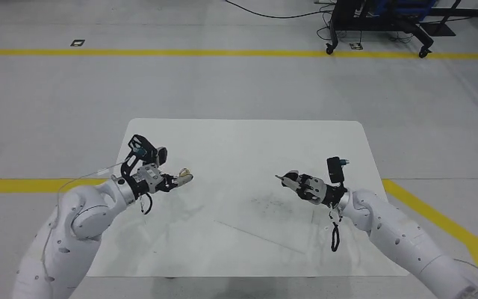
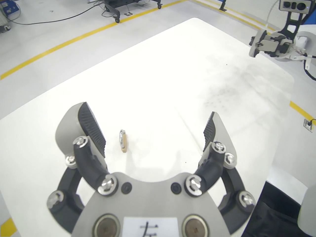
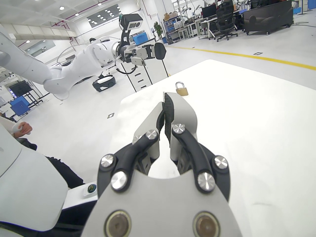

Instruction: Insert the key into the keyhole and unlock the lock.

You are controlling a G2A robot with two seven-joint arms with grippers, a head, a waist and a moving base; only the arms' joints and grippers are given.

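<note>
Brass padlock, silver shackle, upright — key in right pincer.

Left gripper: fingers spread wide.
Padlock: on the table, seen between the fingers.
Right gripper: shut.

Both arms hover over the worktop, facing inward.
Left gripper, by the left edge, is spread wide; right gripper, toward the right edge, is clamped tight.
</note>
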